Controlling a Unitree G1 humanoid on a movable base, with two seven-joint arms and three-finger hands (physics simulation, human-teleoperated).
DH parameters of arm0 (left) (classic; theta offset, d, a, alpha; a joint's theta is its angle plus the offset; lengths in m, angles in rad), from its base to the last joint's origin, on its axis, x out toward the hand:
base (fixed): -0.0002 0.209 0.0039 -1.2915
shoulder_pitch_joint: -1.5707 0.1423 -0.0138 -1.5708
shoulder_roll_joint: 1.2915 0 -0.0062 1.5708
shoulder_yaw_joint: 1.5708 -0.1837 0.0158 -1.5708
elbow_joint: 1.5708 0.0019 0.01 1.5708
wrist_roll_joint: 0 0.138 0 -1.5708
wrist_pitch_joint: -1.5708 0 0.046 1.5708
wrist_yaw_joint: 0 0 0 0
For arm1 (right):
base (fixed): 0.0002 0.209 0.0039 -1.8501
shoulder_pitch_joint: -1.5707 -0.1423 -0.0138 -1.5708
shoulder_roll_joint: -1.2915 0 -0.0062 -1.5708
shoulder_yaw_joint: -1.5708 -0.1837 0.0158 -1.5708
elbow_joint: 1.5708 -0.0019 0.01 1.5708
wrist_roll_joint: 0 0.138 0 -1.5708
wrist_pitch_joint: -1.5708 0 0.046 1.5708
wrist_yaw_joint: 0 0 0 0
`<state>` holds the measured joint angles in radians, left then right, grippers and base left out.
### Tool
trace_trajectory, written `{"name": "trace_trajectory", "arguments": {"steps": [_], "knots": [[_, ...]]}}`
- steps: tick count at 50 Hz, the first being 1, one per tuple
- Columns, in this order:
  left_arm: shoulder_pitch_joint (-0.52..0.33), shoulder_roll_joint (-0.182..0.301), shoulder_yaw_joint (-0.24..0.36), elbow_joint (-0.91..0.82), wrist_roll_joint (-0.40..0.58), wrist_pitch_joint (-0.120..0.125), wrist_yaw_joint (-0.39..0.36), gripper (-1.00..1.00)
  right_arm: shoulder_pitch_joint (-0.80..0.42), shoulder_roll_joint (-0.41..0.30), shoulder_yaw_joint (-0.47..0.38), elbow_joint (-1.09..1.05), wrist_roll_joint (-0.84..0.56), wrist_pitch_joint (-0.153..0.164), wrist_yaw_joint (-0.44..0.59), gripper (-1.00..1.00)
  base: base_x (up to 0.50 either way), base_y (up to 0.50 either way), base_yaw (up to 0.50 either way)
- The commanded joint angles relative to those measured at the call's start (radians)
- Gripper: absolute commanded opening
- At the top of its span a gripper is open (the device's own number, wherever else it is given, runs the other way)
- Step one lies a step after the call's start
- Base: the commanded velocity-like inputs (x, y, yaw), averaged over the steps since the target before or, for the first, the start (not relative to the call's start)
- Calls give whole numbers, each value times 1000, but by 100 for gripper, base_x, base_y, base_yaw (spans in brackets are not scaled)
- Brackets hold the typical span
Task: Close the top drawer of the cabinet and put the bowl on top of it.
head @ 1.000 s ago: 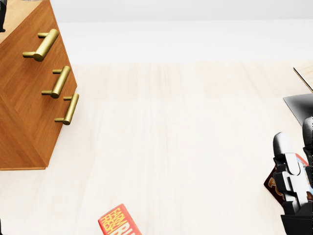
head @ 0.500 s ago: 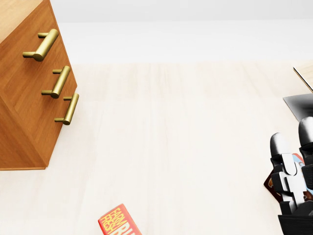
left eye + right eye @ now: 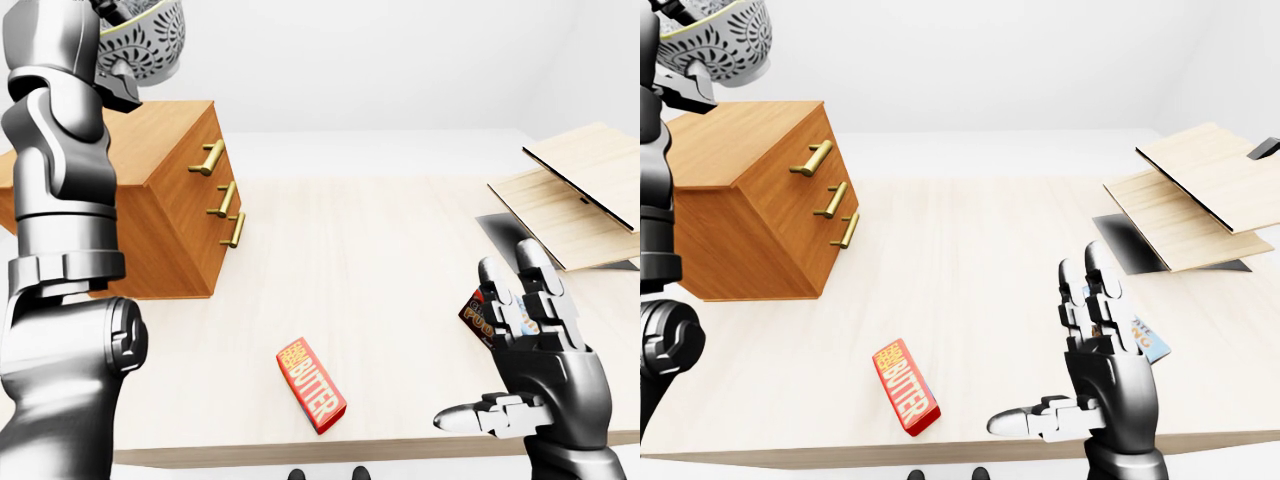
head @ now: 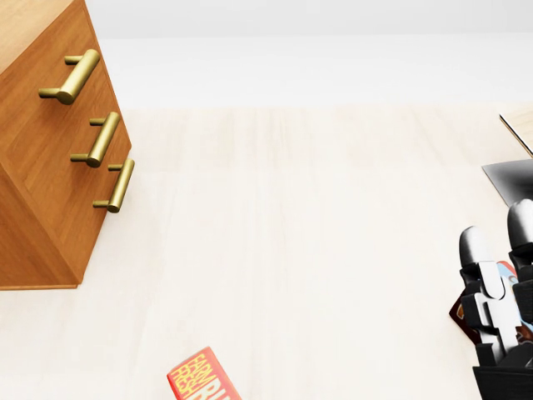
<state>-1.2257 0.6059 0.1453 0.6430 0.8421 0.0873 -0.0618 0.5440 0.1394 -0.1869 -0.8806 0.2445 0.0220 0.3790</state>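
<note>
Upper left, left-eye view: my left hand [image 3: 118, 80] grips the patterned bowl [image 3: 150, 40] aloft above the cabinet [image 3: 160, 210]. The bowl is tipped, with its underside toward the camera. The cabinet's drawer fronts face frame right, and all three sit flush. Lower right: my right hand [image 3: 545, 365] hovers over the counter [image 3: 380, 250], fingers spread wide, holding nothing.

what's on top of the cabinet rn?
Nothing rests on the visible cabinet top. The bowl hangs above it in the left hand; the left arm hides the top's left edge.
</note>
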Motion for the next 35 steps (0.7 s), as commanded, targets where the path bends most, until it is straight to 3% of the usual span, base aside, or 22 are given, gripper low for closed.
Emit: {"name": "trace_trajectory", "arguments": {"steps": [1,19,35], "knots": [[-113,21,-14,282,-58,0,161,-100,1,1,2,-4,-3,2,-1,100,0,0,0],[-202,26,-30,497,-113,0,260,-100,-1,-3,3,2,-2,-2,-3,100,0,0,0],[-172,-3,-44,587,-145,0,326,-100,-4,-8,12,11,-10,-7,-9,100,0,0,0]]}}
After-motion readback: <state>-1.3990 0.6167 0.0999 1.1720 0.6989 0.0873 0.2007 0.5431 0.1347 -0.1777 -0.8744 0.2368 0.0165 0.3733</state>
